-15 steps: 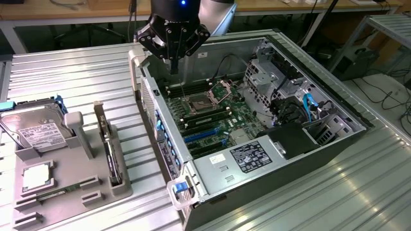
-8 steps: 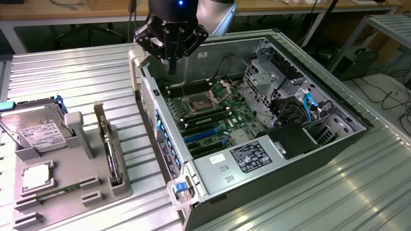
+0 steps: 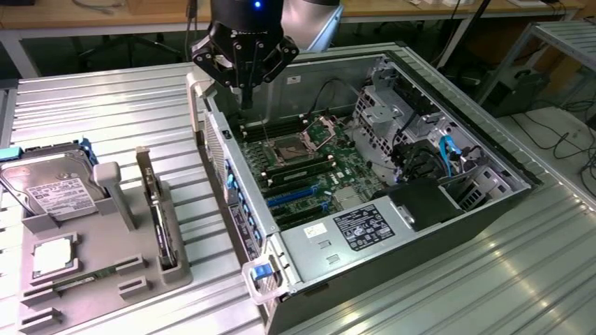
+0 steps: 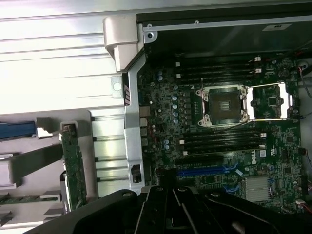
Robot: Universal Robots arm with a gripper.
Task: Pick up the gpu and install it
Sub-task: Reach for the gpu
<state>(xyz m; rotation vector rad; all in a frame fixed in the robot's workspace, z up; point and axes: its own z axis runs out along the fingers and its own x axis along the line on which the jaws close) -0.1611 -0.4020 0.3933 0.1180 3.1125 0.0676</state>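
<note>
Green gpu (image 3: 159,213) on edge in its holder, my claw (image 3: 247,102) empty above the computer case (image 3: 391,286)

My claw is closed right down with nothing in it, hanging over the case's rear wall. The gpu stands upright in a slot of the grey holder tray (image 3: 112,244) on the exterior view's left, near the hard drive (image 3: 56,188) and well apart from me. I judge it light, thin and stiff but fragile. I would pinch the bare top edge across its thickness, clear of components.
</note>
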